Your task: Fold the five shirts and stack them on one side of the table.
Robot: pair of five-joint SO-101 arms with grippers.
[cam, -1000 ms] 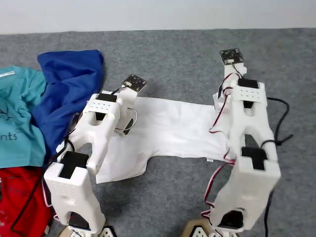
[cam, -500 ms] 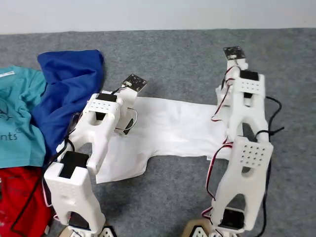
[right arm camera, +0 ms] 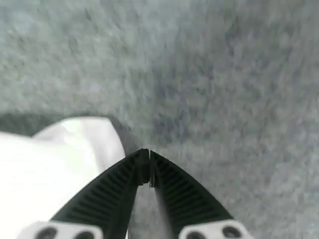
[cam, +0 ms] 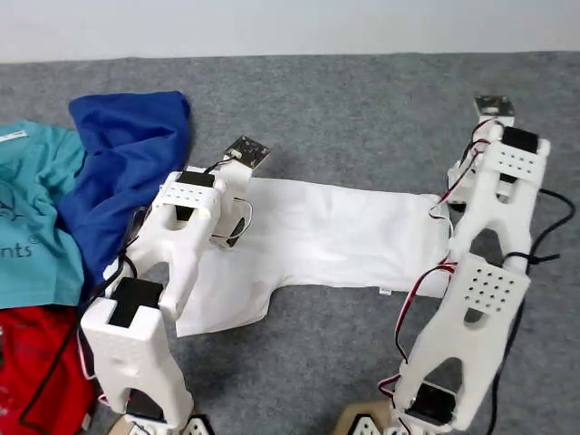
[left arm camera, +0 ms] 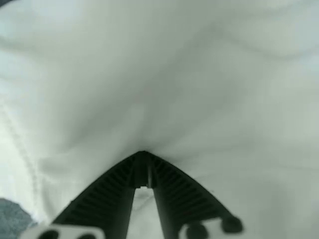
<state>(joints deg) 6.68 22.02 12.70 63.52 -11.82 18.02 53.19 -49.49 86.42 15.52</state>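
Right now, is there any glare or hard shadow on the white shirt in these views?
High view: the light is even, with no glare on the shirt and only soft shadows under the arms. Left wrist view: just faint grey shading in the shirt's folds. Right wrist view: a darker shadow rims the shirt's edge on the table.

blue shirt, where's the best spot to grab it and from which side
Probably the bunched far corner of the blue shirt, coming down from above on the bare table side. The cloth stands up in folds there, while its other edge overlaps the teal shirt.
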